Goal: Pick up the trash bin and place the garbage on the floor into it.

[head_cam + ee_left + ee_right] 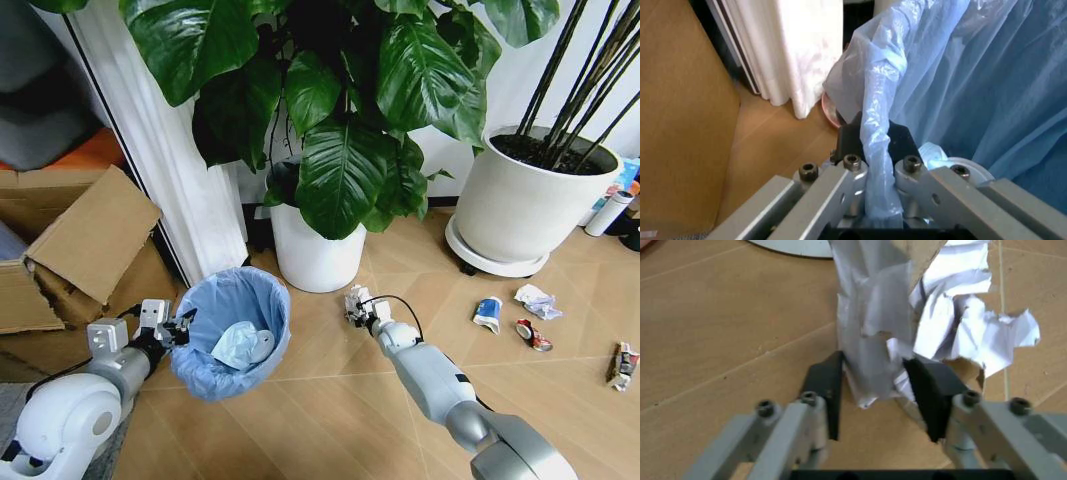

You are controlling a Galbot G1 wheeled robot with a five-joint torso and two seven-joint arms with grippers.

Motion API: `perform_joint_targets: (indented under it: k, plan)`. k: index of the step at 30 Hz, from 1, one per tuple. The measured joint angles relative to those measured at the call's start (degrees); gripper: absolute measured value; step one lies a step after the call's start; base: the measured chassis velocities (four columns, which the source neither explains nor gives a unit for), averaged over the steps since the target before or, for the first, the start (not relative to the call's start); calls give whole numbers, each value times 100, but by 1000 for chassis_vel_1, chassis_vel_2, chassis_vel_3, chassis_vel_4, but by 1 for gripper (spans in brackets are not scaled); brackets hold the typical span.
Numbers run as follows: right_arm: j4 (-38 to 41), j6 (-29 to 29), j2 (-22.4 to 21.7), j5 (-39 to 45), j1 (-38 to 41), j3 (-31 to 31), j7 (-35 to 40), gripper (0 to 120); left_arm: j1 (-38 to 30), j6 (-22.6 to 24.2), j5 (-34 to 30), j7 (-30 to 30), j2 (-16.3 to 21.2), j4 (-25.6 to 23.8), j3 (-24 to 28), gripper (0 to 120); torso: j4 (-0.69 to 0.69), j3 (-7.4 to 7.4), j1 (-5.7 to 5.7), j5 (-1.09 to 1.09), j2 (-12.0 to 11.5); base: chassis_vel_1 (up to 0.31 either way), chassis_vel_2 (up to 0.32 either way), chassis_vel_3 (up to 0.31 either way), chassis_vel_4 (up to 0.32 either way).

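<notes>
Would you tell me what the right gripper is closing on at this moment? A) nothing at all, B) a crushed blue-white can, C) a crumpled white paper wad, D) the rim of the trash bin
C: in the right wrist view the right gripper is closing its fingers on a crumpled white paper wad, while the blue-white can lies on the floor and the left gripper grips the trash bin.
</notes>
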Motion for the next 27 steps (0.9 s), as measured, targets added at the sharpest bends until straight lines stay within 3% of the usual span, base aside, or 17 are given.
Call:
perform_joint_targets:
  k: [3,9,17,27]
  plan:
    - [-4,3,-8,-5,-17,32,2,18,2,2,0,-2,1,-13,2,0,0,0,0,0,0,0,0,0,0]
    - [2,3,-33,-12,-44,67,11,0,21,5,-2,-2,2,-39,-2,0,0,0,0,0,0,0,0,0,0]
    - [71,-1,-55,-25,-56,139,43,0,25,7,-8,-1,31,-56,-32,0,0,0,0,0,0,0,0,0,0]
    - [1358,-131,-408,303,-489,60,140,0,61,7,8,9,9,-94,-62,0,0,0,0,1,0,0,0,0,0]
